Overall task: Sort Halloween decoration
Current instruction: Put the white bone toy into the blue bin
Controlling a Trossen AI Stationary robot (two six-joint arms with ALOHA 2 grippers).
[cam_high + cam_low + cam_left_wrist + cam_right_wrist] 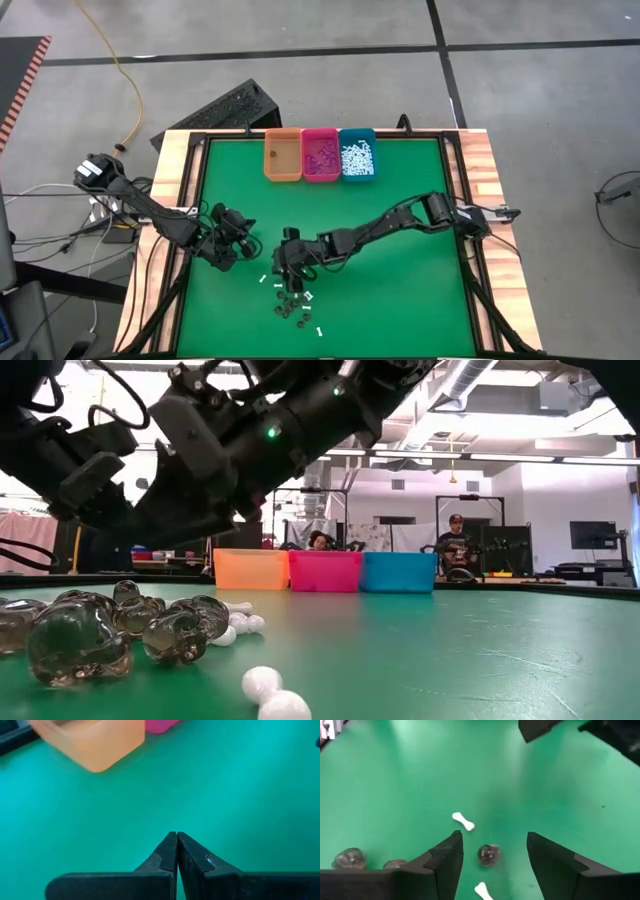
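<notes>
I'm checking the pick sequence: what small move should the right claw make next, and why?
Probably lower straight down and close. The right claw is open, with a dark rounded piece on the green mat between its fingers. Two white bones lie close by, so descend carefully.

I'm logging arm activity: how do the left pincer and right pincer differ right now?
The left pincer is shut, fingertips pressed together; the right pincer stands open. The left pincer points at bare green mat, with nothing between its fingers; the right pincer straddles a dark translucent piece beside a white bone. Neither holds anything.
</notes>
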